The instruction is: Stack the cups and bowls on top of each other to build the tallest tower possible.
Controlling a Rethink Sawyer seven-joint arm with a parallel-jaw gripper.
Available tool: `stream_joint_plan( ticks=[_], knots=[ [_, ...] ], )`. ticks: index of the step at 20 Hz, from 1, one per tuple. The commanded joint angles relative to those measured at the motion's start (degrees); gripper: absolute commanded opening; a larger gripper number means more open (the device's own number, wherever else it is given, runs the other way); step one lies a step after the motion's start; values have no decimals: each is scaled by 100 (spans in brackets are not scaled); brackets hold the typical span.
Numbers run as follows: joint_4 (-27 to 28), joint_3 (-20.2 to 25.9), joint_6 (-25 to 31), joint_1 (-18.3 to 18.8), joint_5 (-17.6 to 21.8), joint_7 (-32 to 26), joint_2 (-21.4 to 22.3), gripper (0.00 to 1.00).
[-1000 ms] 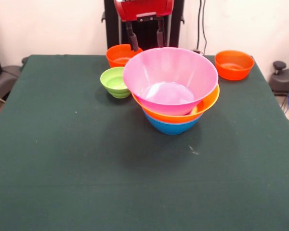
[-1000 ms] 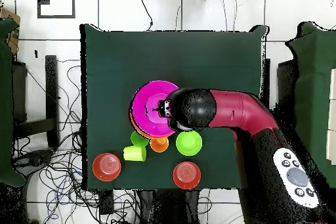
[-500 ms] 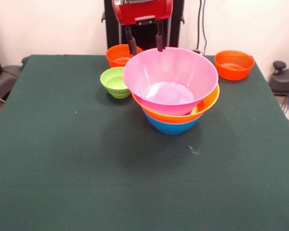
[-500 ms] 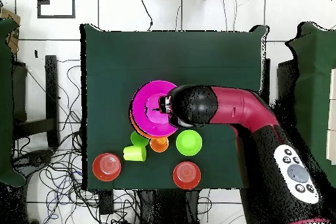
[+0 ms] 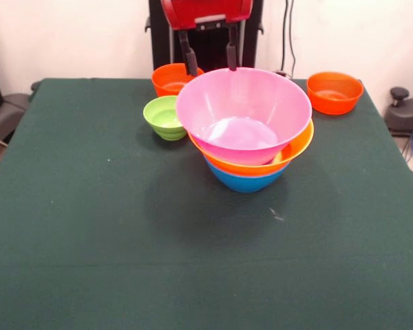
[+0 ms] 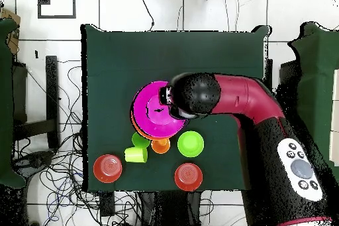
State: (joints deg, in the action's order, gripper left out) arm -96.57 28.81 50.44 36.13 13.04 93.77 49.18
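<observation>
The tower stands mid-table: a large pink bowl [image 5: 243, 110] nested in a yellow-orange bowl [image 5: 300, 146], which sits in a blue bowl [image 5: 246, 181]. My gripper [image 5: 210, 59] hangs open and empty well above the pink bowl's near left side. In the overhead view the arm [image 6: 228, 99] covers one side of the pink bowl [image 6: 151, 109]. Three cups stand close together beside the tower: orange [image 6: 160, 146], green [image 6: 140, 140] and lime-yellow [image 6: 136, 155]. In the front view the tower hides them.
A small green bowl [image 5: 164, 117] sits left of the tower, with an orange bowl [image 5: 171, 78] behind it. Another orange bowl [image 5: 334, 91] sits at the far right corner. From above, the two orange bowls [image 6: 108, 168] [image 6: 188, 176] lie near the table edge.
The arm's head has shifted a little away from the robot's base, over the pink bowl's rim. The fingers stayed open. No bowl or cup moved.
</observation>
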Motion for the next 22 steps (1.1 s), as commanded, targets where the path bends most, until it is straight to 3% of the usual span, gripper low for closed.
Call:
stream_joint_plan(
  ticks=[1, 3, 6, 9, 12, 18, 22],
  knots=[
    [1381, 214, 1688, -272, -11, -292, -129, 100],
    [1638, 303, 1969, -277, -168, -253, -211, 100],
    [2109, 279, 2412, -416, -59, -209, -319, 100],
    [2404, 244, 2304, -447, 189, -426, -645, 100],
    [2666, 336, 2094, -453, 155, -597, -1131, 100],
    [3268, 281, 2289, -673, 291, -592, -1448, 100],
    [3740, 216, 2790, -743, 388, -759, -1565, 100]
  ],
)
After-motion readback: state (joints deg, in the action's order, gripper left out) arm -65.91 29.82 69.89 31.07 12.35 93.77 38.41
